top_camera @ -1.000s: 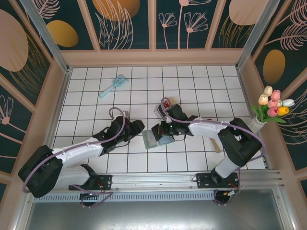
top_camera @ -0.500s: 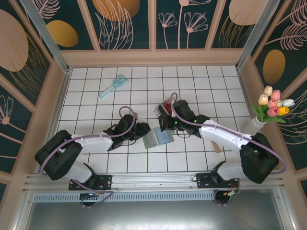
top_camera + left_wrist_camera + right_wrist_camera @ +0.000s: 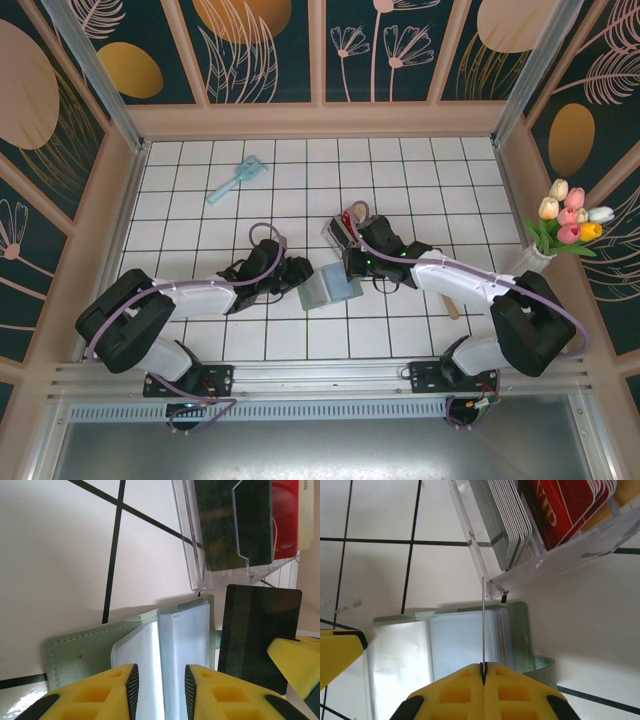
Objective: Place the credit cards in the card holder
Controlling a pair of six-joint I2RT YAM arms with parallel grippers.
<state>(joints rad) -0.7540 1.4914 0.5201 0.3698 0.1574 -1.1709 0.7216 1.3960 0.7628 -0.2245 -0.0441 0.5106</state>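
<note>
R end effector [image 3: 483,669] clamped on black card [image 3: 257,630] over card holder [image 3: 75,647]; L end effector [image 3: 160,682] straddles sleeves [image 3: 182,645] — grip unclear. Clear box [image 3: 190,545]: red, whitish cards [image 3: 512,515].

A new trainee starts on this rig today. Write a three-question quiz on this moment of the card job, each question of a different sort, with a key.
1. True or false: the right gripper pinches the black card on edge above the card holder.
2. The other cards stand in: A the clear box; B a drawer; C a bowl.
3. What colour is the card holder's outer cover?

Key: 1 true; 2 A; 3 green.
</note>
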